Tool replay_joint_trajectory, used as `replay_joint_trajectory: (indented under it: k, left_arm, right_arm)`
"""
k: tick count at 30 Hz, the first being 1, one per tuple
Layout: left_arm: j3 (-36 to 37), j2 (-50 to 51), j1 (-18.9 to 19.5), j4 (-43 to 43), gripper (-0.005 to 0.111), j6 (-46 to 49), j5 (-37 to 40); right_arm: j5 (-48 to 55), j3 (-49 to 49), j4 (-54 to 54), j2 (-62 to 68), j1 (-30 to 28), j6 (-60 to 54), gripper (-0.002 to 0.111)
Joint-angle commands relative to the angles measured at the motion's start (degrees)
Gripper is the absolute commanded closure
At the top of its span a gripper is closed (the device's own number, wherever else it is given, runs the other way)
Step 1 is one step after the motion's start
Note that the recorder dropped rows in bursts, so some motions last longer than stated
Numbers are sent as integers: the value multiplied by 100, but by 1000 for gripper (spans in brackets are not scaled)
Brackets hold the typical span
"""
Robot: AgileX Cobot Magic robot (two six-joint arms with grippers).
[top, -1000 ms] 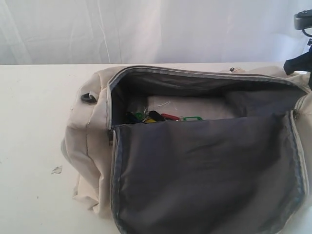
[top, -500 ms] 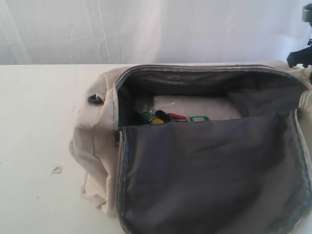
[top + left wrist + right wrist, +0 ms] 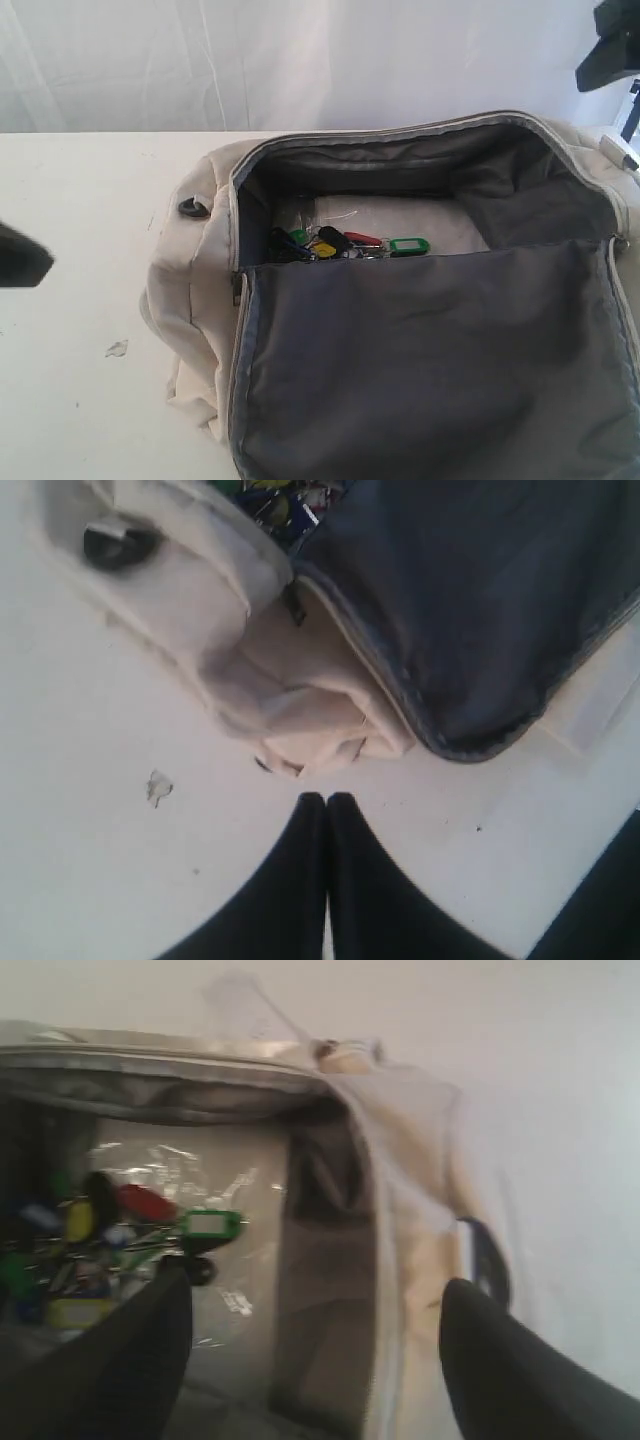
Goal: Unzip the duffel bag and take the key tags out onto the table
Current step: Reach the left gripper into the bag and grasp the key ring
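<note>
Duffel bag (image 3: 190,275) unzipped — key tags (image 3: 335,243) inside

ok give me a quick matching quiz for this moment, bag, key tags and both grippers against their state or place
Column 1
1. duffel bag
2. key tags
3. left gripper
4. right gripper

Column 2
a. fingers open
b. fingers shut on nothing
c. unzipped and lying open
d. inside the bag, not yet out

Pairs: 1-c, 2-d, 3-b, 4-a
</note>
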Motion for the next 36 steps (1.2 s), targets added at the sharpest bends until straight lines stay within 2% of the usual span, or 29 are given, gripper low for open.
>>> replay_joint_trajectory:
  k: [1, 2, 3, 5, 6, 8, 11, 13, 19, 26, 28, 31, 36]
  left_arm:
    - [-1283, 1765, -41, -725, 107, 982, 170]
    - [-1990, 2469, -41, -735, 107, 1162, 285]
    - [-2264, 2748, -41, -748, 107, 1254, 367]
    - [-3405, 3919, -41, -747, 107, 1573, 760]
    - [-3762, 4262, -41, -747, 107, 1600, 828]
    - [-4374, 4992, -41, -883, 107, 1722, 955]
    - [-5182, 5855, -41, -1045, 107, 1833, 1085]
    - [-5414, 6134, -41, -1016, 107, 1904, 1099]
    - [-5790, 6788, -41, -649, 107, 2308, 992]
    - [-5805, 7068, -176, -539, 106, 2741, 269]
    - [-5805, 7143, -289, -237, 100, 2778, 65]
    - [-5805, 7275, -472, 175, 82, 2856, -44]
    - [-5805, 7566, -631, 230, 29, 2880, -106]
  right_arm:
    - [531, 705, 1417, -931, -14, -1010, 53]
    - [517, 1083, 1716, -1292, -14, -1229, 63]
    - [459, 1305, 1820, -1505, -14, -1352, 71]
    - [-53, 2123, 1957, -2287, -14, -1560, 102]
    - [-295, 2388, 1957, -2526, -14, -1566, 108]
    - [-653, 2946, 2050, -2936, -4, -1652, 108]
    - [-1279, 3614, 2014, -2899, 272, -1857, 108]
    - [-1454, 3789, 2030, -2789, 365, -1857, 108]
    - [-1401, 3842, 2067, -2577, 391, -1964, 108]
    - [-1411, 3842, 2078, -2563, 391, -1992, 108]
    - [-1422, 3842, 2089, -2563, 391, -1988, 108]
    - [-1477, 3842, 2091, -2563, 391, -1988, 108]
    - [-1503, 3842, 2091, -2563, 391, -1988, 108]
